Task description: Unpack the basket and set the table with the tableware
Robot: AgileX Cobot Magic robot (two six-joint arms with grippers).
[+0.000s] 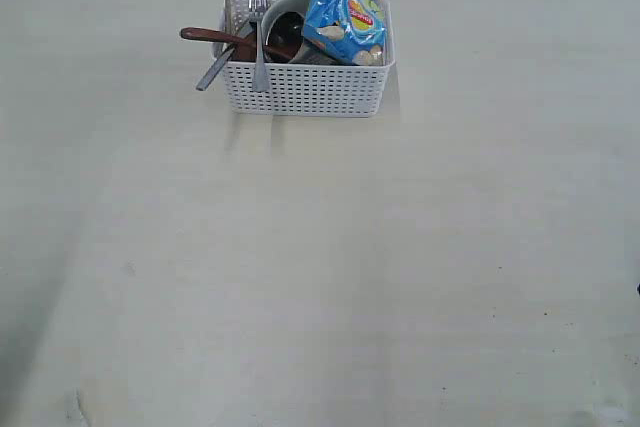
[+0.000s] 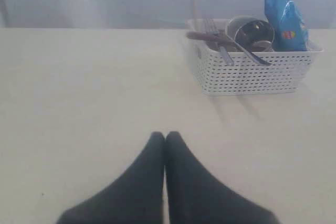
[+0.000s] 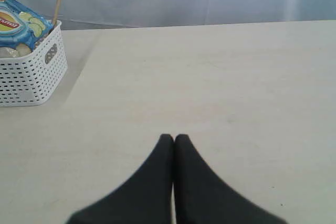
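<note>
One blue snack bag (image 1: 345, 9) stands in the basket (image 1: 305, 92) — crowding the tableware (image 1: 259, 47)

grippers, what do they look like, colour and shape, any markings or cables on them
The left gripper and the right gripper look alike. Each has two smooth, matte black fingers, broad at the base and tapering to a narrow rounded tip. No markings, labels or cables show on them. The wrist views show only the fingers, and the arms behind them do not appear in any view.
</note>
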